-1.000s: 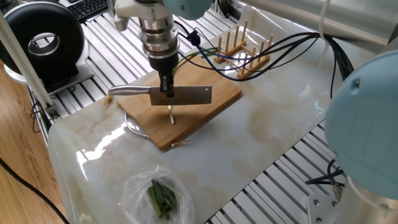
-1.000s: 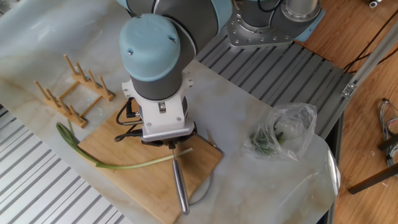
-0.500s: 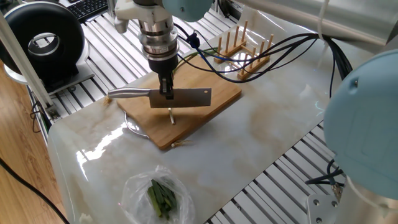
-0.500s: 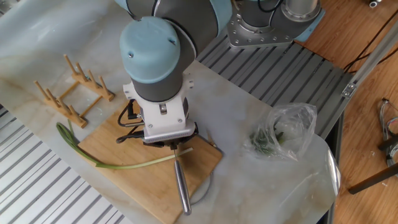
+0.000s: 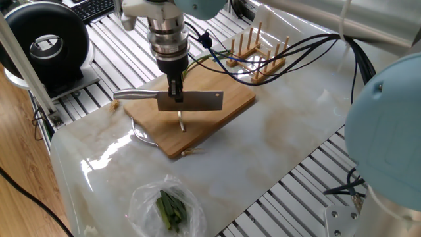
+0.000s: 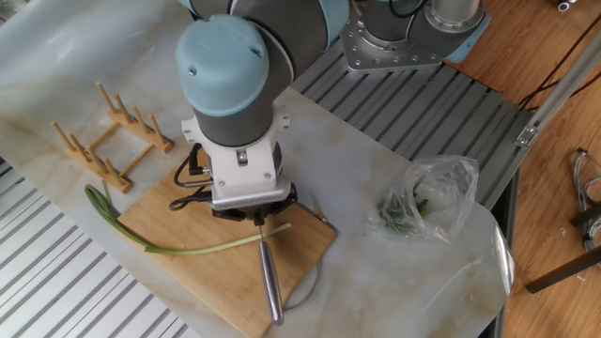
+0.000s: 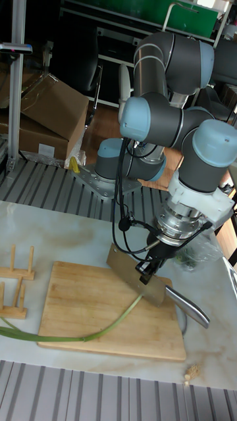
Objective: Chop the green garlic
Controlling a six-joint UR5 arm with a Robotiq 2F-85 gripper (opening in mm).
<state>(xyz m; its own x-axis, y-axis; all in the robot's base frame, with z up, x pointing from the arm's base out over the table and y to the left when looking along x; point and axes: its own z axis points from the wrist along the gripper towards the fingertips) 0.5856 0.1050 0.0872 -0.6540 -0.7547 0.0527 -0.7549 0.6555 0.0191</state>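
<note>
One knife (image 5: 172,99) hangs in the gripper (image 5: 176,97), and it sits a touch higher than a second ago: in one fixed view the blade and handle have risen slightly against the cutting board (image 5: 223,115), and in the other fixed view the arm's blue cap has drifted up and to the left. Nothing else on the table has shifted.

The arm reaches down over the board from above, its wrist pointing almost straight down and cables (image 5: 276,56) trailing off behind it. The two fingers are closed tight on the top edge of the blade near the handle, so the knife is carried edge-down, blade flat-on to one fixed view, with the steel handle (image 7: 189,307) sticking out to the side. In the tall fixed view the blade (image 7: 135,275) is clear of the wood, held above the stalk.

The green garlic (image 6: 178,246) lies uncut across the board, its pale end (image 5: 181,121) resting on the wood just under the knife and its leafy green end (image 6: 101,206) hanging off the board's edge onto the marble table (image 5: 283,138) near the wooden rack (image 6: 108,131). A clear plastic bag (image 6: 427,199) holding dark green leaves lies well apart from the board, near the table's corner.
</note>
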